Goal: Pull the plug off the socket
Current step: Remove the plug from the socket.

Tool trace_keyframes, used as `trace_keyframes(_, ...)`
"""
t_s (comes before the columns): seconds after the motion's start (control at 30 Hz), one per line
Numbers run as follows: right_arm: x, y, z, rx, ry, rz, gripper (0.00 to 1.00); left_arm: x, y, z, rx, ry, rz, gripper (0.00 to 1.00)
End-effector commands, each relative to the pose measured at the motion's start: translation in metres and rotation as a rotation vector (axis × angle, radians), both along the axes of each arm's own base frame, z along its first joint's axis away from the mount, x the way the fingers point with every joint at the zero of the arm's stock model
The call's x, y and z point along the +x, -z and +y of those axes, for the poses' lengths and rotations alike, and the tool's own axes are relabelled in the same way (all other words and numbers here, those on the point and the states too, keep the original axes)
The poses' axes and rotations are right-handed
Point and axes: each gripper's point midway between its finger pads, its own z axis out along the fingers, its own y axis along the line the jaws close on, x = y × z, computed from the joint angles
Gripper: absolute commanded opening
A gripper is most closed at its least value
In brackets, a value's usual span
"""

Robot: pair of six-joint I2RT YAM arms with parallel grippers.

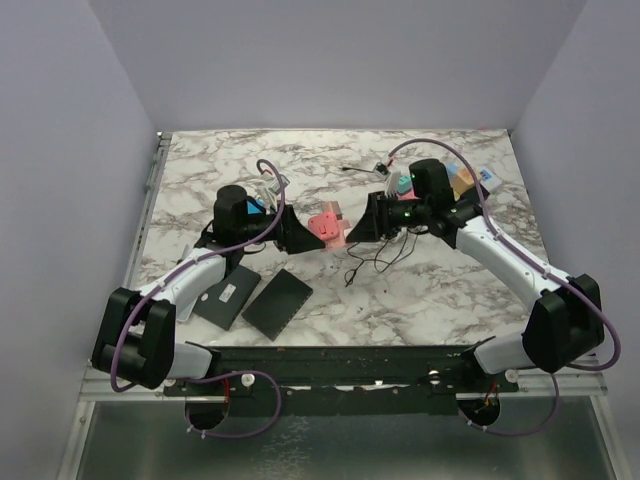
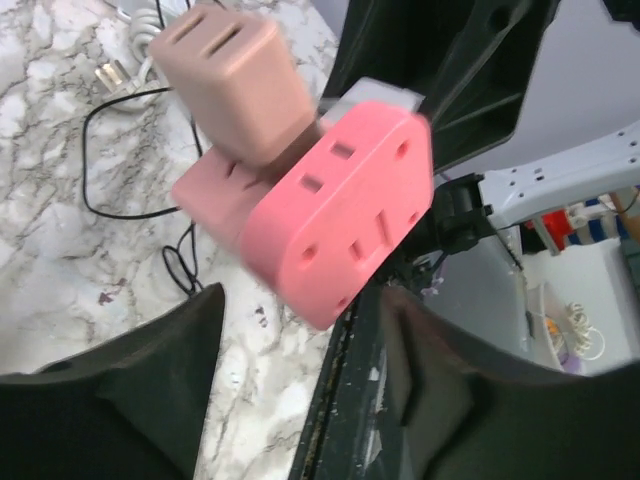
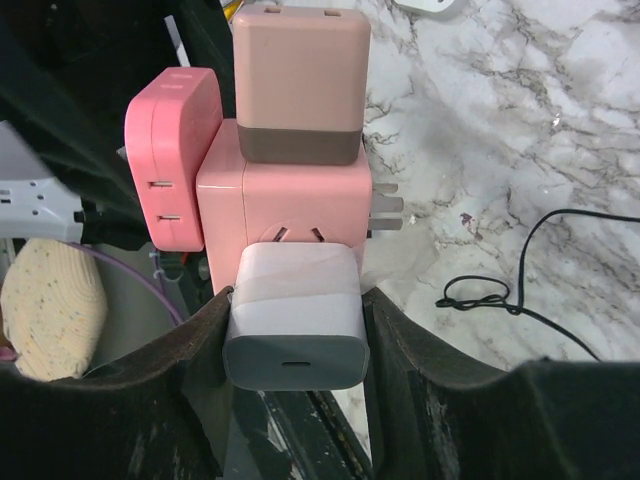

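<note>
Right gripper [image 3: 295,325] clamped on the white charger [image 3: 292,300], holding the pink socket cube [image 3: 285,215] between both arms above the table [image 1: 300,170].
Light, rigid, smooth plastic; I expect slip, so pinch a plug's flat sides and pull straight. Tan charger [image 3: 300,80] sits atop the cube; pink plug [image 2: 350,210] on its side faces my left gripper [image 2: 300,320], jaws part-spread. They do not grip it.

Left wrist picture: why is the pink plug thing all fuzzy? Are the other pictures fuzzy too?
Left wrist view: the pink adapter is smeared, probably too near the camera to be in focus; right wrist view: the white charger is crisp; top view: sharp, evenly lit.
</note>
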Motion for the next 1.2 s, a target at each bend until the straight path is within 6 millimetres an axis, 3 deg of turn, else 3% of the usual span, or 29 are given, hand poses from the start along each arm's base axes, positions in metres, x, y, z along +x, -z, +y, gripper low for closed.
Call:
trace_keyframes(0.0,0.008,-0.013,0.01,0.047,0.08,-0.046,0.0,0.003,-0.033,-0.002,-0.035,0.001,-0.134,0.78)
trace_keyframes(0.07,0.018,-0.012,0.006,0.034,0.153,-0.067,0.0,0.007,-0.033,-0.001,-0.029,-0.034,-0.136,0.87)
trace_keyframes(0.3,0.035,-0.017,0.002,0.062,0.322,-0.099,0.0,0.032,-0.012,0.002,0.029,-0.216,-0.075,0.98)
trace_keyframes(0.4,0.039,-0.02,0.002,0.056,0.376,-0.115,0.0,0.04,0.0,0.007,0.074,-0.267,-0.039,0.99)
trace_keyframes(0.6,0.045,-0.021,0.007,0.031,0.431,-0.139,0.0,0.034,-0.001,-0.004,0.061,-0.242,-0.039,0.99)
trace_keyframes(1.07,0.037,-0.026,0.034,0.009,0.396,-0.179,0.0,0.047,0.018,-0.006,0.057,-0.296,0.051,0.99)
trace_keyframes(1.17,0.034,-0.025,0.037,-0.001,0.388,-0.185,0.0,0.048,0.02,-0.006,0.06,-0.301,0.057,0.94)
